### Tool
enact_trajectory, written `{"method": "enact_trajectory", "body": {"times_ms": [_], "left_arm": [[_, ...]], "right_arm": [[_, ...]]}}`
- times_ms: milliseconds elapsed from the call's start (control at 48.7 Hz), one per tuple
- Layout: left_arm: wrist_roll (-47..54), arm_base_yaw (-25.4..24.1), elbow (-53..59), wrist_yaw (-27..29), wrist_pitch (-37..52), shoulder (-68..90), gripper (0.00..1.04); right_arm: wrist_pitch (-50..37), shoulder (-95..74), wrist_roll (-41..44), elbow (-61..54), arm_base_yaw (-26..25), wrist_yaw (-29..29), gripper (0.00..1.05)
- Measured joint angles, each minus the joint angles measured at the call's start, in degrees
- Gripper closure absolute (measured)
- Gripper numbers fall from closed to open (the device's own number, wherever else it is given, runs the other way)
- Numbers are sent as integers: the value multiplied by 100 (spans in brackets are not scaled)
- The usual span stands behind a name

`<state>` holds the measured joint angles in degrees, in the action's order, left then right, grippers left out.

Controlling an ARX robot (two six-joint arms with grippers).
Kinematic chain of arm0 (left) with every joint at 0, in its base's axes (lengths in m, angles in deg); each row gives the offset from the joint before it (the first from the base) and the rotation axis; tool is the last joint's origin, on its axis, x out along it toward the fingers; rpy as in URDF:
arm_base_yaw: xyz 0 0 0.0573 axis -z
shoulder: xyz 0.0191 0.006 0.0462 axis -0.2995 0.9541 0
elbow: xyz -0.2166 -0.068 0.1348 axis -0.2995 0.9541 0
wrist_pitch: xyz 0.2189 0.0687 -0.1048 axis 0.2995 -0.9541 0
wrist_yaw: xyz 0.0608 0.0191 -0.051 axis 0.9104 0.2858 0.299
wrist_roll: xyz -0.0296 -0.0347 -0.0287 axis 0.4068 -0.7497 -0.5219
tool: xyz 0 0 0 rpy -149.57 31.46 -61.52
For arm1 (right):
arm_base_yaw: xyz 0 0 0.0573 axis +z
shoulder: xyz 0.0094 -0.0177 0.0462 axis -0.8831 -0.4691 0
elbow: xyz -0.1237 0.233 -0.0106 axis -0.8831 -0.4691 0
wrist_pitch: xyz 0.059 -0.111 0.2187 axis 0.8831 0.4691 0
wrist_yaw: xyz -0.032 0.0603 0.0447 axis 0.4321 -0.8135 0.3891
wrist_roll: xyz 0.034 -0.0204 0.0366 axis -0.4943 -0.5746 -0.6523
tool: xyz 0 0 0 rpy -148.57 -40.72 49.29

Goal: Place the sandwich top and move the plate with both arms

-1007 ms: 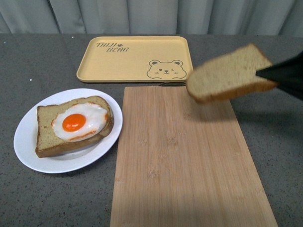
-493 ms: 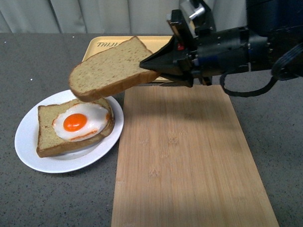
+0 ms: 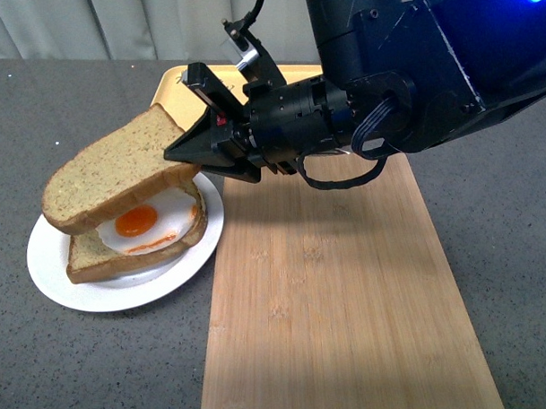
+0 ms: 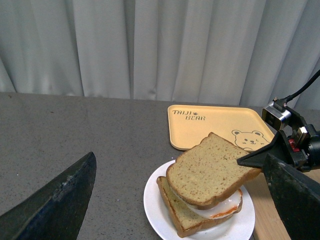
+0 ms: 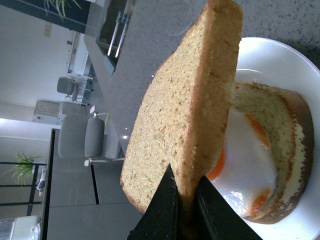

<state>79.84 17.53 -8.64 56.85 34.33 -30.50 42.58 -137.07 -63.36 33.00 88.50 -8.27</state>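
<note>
The sandwich top [image 3: 110,170], a tan speckled bread slice, hangs tilted just over the egg-topped slice [image 3: 139,232] on the round white plate [image 3: 51,275]. My right gripper [image 3: 186,154] is shut on its right edge, reaching in from the right. In the right wrist view the two dark fingers [image 5: 165,200] pinch the sandwich top [image 5: 185,110] by its crust, with the egg [image 5: 245,170] close below. The left wrist view shows the sandwich top [image 4: 210,167] over the plate [image 4: 155,200], and my left gripper [image 4: 185,200] open, its fingers [image 4: 60,200] wide on either side.
A bamboo cutting board [image 3: 339,301] lies right of the plate, under my right arm [image 3: 385,75]. A yellow bear tray [image 3: 175,87] sits behind, partly hidden by the arm. Grey tabletop surrounds them, and a curtain hangs at the back.
My right gripper has carried the sandwich top leftward, from above the cutting board to just over the egg slice on the plate.
</note>
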Motion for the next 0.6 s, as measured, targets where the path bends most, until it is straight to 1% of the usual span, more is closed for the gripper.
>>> {"method": "enact_trajectory", "body": {"times_ms": [103,411,452,575,596], "left_arm": [[-2,0,0,0,0,0,7],[0,0,0,0,0,0,7],[-2,0,0,0,0,0,7],[-2,0,0,0,0,0,7],[-2,0,0,0,0,0,7]], "right_arm": [[282,-144,136,179,22,55,102],[745,-328,481,404,96,114,102],[761,-330,520,404,111,116,99],[874,-334,660,404,144,247,78],[911,-334,715,398,142,273,73]]}}
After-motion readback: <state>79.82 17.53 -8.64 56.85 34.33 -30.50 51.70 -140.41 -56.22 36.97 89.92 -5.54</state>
